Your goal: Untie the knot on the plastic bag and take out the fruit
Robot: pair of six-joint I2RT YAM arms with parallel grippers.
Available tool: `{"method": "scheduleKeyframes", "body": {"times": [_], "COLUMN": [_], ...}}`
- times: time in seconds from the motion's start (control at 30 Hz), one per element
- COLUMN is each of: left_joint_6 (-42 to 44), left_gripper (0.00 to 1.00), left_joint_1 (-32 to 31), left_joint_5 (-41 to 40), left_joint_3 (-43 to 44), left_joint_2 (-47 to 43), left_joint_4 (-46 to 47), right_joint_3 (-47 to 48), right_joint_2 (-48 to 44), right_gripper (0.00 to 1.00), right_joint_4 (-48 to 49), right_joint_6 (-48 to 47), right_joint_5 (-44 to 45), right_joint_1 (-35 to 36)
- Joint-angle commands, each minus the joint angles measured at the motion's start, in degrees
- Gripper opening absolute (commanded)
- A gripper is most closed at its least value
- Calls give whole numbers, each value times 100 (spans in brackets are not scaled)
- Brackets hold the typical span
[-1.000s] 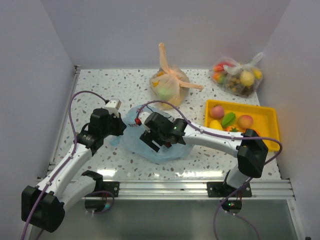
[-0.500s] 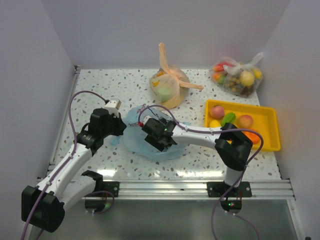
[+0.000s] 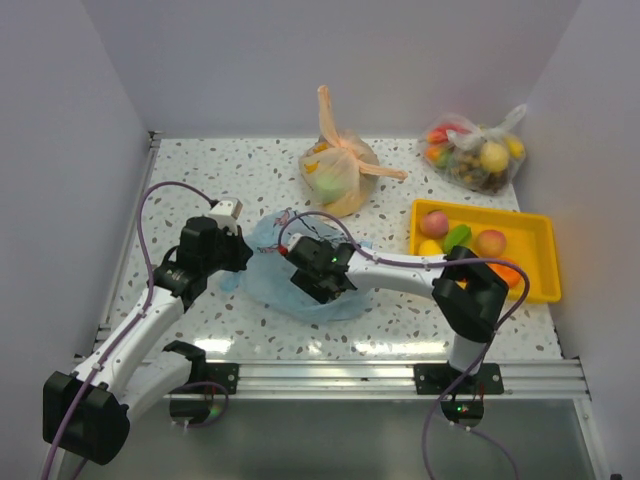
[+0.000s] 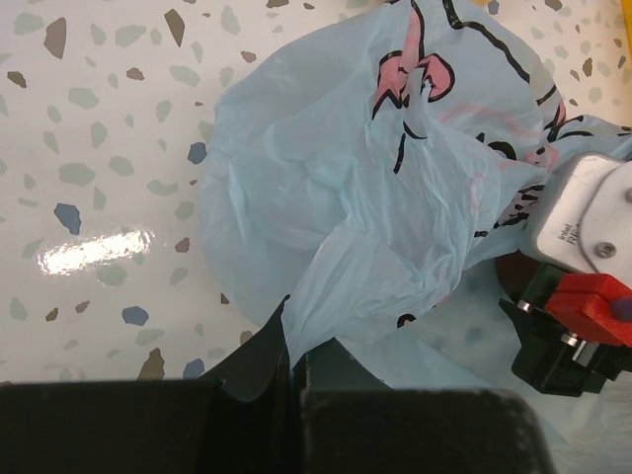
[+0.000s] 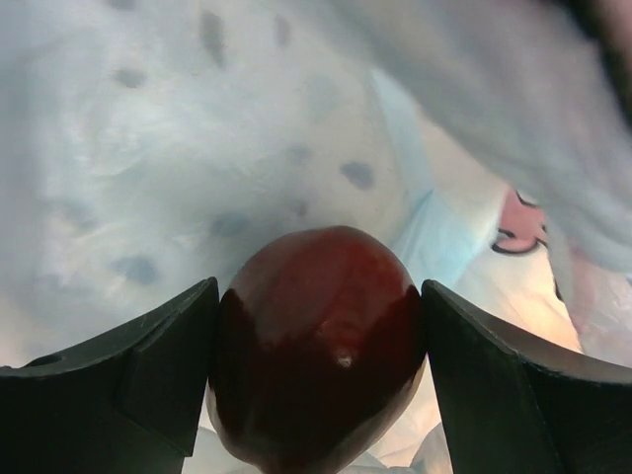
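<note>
The light blue plastic bag (image 3: 262,278) lies open on the table between the arms; no knot shows on it. My left gripper (image 3: 240,256) is shut on the bag's edge (image 4: 375,197), with thin blue plastic pinched between the fingers (image 4: 259,365). My right gripper (image 3: 303,286) is inside the bag's mouth. In the right wrist view its jaws touch both sides of a dark red apple (image 5: 321,336), with blue bag plastic (image 5: 197,148) all around. Any other fruit in the bag is hidden.
A yellow tray (image 3: 535,235) at the right holds a pink peach (image 3: 434,222), a green piece (image 3: 456,237) and other fruit. A tied orange bag (image 3: 340,172) and a clear bag of fruit (image 3: 478,155) stand at the back. White walls stand on both sides.
My right arm has folded in and its gripper has moved deeper into the blue bag. The left arm has not moved.
</note>
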Motion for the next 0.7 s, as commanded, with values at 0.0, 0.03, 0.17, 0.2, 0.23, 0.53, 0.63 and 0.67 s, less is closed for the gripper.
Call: {"method": "scheduleKeyframes", "body": {"times": [0.0,0.03,0.17,0.2,0.23,0.53,0.63,0.67], "left_joint_6": [111,111,102,111,111,111,111,102], "left_gripper": [0,0,0,0,0,0,0,0], "left_joint_1": [29,38,38,38,38,38,38,38], "left_joint_5": [-8,-8,-17,-26,-26,-44,-52,-44], "left_joint_3": [5,5,5,5,5,5,5,5], "left_joint_2": [-32,-24,-41,-50,-50,-76,-85,-85], "left_joint_4": [161,170,161,161,161,144,144,152], "right_joint_3": [-10,-10,-19,-10,16,552,710,745], "right_joint_2": [-600,-792,-1294,-1374,-1522,-2200,-2464,-2525], "right_gripper": [14,11,6,5,4,0,0,0], "right_joint_4": [379,441,958,1038,1126,1812,1707,1611], "right_joint_6": [44,61,123,131,149,193,-44,-70], "right_joint_5": [-631,-728,-1378,-1484,-1633,-1637,-682,-520], "right_joint_1": [-7,-7,-7,-7,-7,-24,-207,-313]}}
